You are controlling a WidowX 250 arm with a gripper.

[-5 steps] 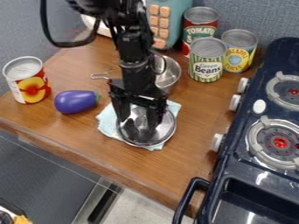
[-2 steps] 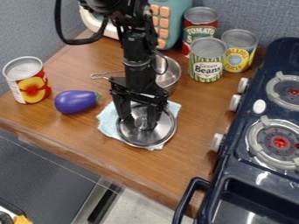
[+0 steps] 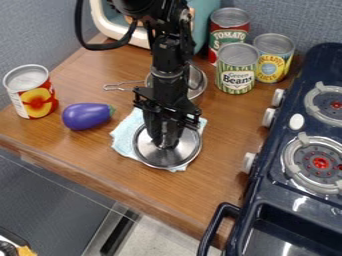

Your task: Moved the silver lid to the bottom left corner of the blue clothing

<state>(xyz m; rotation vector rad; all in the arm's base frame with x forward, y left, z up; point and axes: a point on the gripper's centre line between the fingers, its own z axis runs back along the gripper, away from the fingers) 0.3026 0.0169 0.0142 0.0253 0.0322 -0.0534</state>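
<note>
Silver lid (image 3: 182, 156) lies on the blue cloth (image 3: 125, 136), whose left part shows beside it. Down over the lid hangs the black gripper (image 3: 165, 146), its fingers drawn together, apparently pinching the knob, though they mostly hide it. A purple eggplant (image 3: 85, 116) sits near the cloth.

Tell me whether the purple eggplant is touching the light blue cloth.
Apart. The camera view shows a strip of bare wooden counter between the eggplant and the nearest edge of the cloth.
</note>
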